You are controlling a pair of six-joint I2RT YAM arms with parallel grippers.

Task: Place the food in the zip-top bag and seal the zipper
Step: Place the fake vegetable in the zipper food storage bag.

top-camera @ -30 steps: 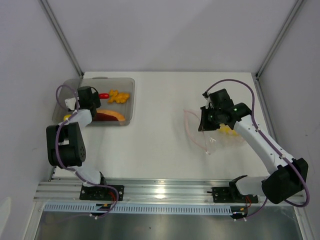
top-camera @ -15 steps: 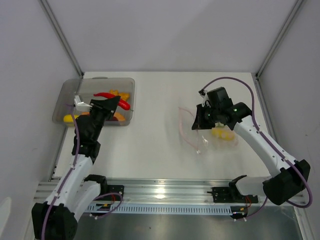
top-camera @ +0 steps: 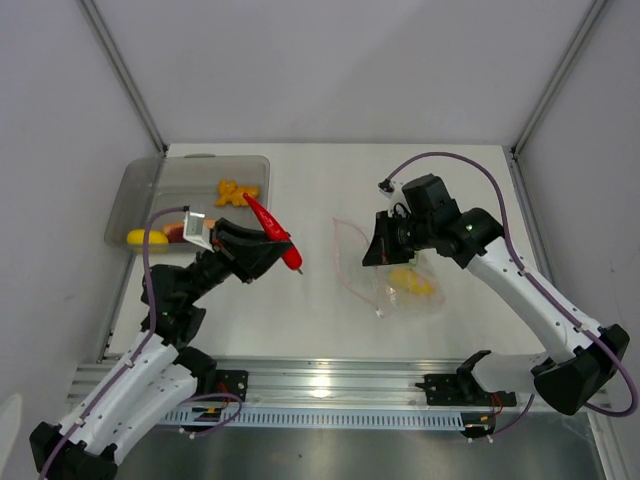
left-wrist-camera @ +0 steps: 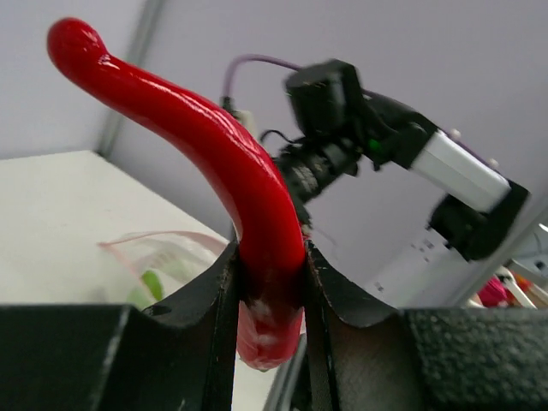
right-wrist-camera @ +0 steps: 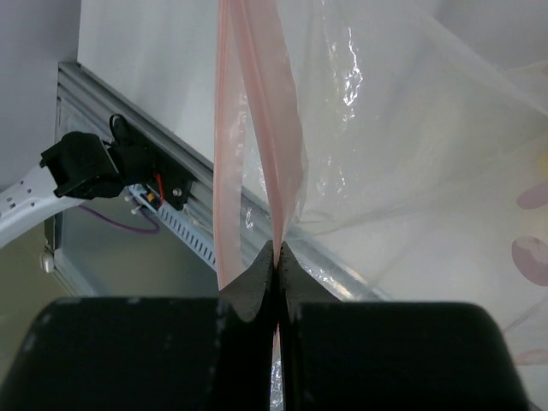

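My left gripper (top-camera: 278,250) is shut on the fat end of the red chili (top-camera: 268,226), held in the air between tray and bag. In the left wrist view the chili (left-wrist-camera: 214,145) curves up and away from the gripper (left-wrist-camera: 270,257). My right gripper (top-camera: 378,245) is shut on the pinkish zipper (right-wrist-camera: 261,128) of the zip-top bag (top-camera: 400,290), lifting that side of its mouth. The bag (right-wrist-camera: 402,154) hangs crinkled below the gripper (right-wrist-camera: 276,253). Yellow pieces (top-camera: 413,283) and something green (left-wrist-camera: 152,282) lie inside.
The grey tray (top-camera: 190,158) at the back left holds orange bits (top-camera: 236,191), a yellow piece (top-camera: 146,237) and an orange-red slice (top-camera: 175,232). An aluminium rail (top-camera: 320,380) runs along the near edge. Slanted frame posts stand at both back corners.
The left arm has swung out of the tray to the right, carrying the chili toward the bag. The right gripper has drawn the bag left and up, still shut on its mouth strip.
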